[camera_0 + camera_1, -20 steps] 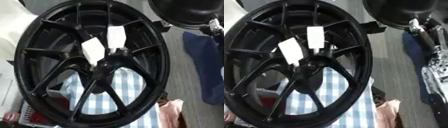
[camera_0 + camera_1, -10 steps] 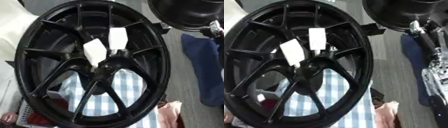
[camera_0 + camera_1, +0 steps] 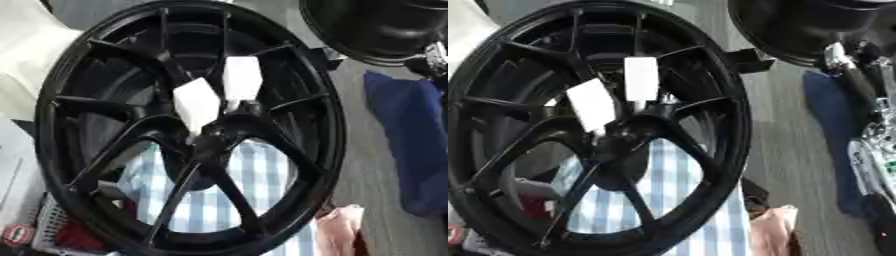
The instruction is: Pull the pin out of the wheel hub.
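The wheel [image 3: 61,100] stands on edge and leans back a little, its open face turned toward you, so the hub [image 3: 213,141] sits almost dead centre in your view and can be reached from the front between the spokes. Two white tags [image 3: 198,103] stick up and outward from just above the hub, one beside the other. They probably mark or hang from what is seated there, but the pin itself is too dark against the black hub for me to make out. I cannot tell whether it is in its hole or already out, so check that before you commit to a reach.

Through the lower spokes you can see a blue-and-white checked cloth [image 3: 262,175], which lies behind the wheel and is likely padding where it rests. A second black wheel [image 3: 376,30] stands at the upper right, close to the first wheel's edge, with a dark blue cloth [image 3: 411,140] below it on the grey floor.

Your right hand [image 3: 874,142] appears only as black and silver parts down the right edge of the right eye view, well apart from the hub. I cannot tell whether its fingers are straight or curled. Your left hand is not in either view.

If the pin is still seated, the tags look like the easiest thing to aim for, and any pull should run straight along the hub's axis, toward you
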`<act>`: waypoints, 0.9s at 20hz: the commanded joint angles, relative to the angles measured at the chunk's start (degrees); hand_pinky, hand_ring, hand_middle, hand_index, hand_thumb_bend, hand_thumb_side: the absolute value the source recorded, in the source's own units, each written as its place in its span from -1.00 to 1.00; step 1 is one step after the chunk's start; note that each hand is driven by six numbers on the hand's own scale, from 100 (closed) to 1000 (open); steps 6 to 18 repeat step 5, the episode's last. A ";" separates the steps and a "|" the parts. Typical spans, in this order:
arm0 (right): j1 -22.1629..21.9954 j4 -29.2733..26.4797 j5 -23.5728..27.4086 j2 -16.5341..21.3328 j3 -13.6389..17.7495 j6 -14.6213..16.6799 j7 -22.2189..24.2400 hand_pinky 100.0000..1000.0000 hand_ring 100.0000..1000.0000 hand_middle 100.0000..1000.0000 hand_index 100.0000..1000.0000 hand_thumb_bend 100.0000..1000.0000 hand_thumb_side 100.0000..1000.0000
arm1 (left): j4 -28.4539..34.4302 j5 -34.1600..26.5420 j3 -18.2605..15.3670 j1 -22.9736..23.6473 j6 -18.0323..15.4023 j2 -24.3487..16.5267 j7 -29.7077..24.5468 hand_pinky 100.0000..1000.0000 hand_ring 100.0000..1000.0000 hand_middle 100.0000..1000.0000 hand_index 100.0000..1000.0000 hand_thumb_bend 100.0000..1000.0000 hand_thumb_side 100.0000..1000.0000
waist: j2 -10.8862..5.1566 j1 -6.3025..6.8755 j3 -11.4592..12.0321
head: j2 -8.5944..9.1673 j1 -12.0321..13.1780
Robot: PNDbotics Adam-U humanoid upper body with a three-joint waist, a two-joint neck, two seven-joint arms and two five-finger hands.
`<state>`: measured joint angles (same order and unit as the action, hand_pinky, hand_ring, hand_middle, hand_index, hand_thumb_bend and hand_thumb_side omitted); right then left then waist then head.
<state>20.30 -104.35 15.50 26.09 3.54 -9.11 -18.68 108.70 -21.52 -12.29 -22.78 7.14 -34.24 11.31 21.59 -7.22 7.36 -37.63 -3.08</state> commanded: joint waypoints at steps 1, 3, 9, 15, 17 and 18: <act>0.86 -1.58 0.52 0.98 0.36 0.06 0.05 0.52 0.17 0.15 0.27 -0.83 -0.23 | 2.50 -0.60 -0.59 -0.74 -0.53 2.80 2.68 0.40 0.29 0.25 0.49 -0.93 0.58 | -0.96 0.22 -0.15 | 0.58 0.24; 1.01 -1.73 0.54 0.90 0.29 0.04 0.12 0.52 0.17 0.15 0.27 -0.84 -0.23 | 2.40 0.57 -0.15 -0.45 -0.04 3.92 2.76 0.40 0.29 0.25 0.49 -0.93 0.59 | -0.89 0.14 -0.13 | 0.45 0.40; 1.18 -1.76 0.58 0.74 0.25 0.03 0.13 0.52 0.17 0.15 0.27 -0.84 -0.23 | 2.22 1.56 0.00 -0.33 0.33 4.97 2.59 0.40 0.29 0.25 0.49 -0.93 0.60 | -0.80 0.07 -0.09 | 0.46 0.50; 1.18 -1.76 0.58 0.74 0.25 0.03 0.13 0.52 0.17 0.15 0.27 -0.84 -0.23 | 2.22 1.56 0.00 -0.33 0.33 4.97 2.59 0.40 0.29 0.25 0.49 -0.93 0.60 | -0.80 0.07 -0.09 | 0.46 0.50; 1.18 -1.76 0.58 0.74 0.25 0.03 0.13 0.52 0.17 0.15 0.27 -0.84 -0.23 | 2.22 1.56 0.00 -0.33 0.33 4.97 2.59 0.40 0.29 0.25 0.49 -0.93 0.60 | -0.80 0.07 -0.09 | 0.46 0.50; 1.18 -1.76 0.58 0.74 0.25 0.03 0.13 0.52 0.17 0.15 0.27 -0.84 -0.23 | 2.22 1.56 0.00 -0.33 0.33 4.97 2.59 0.40 0.29 0.25 0.49 -0.93 0.60 | -0.80 0.07 -0.09 | 0.46 0.50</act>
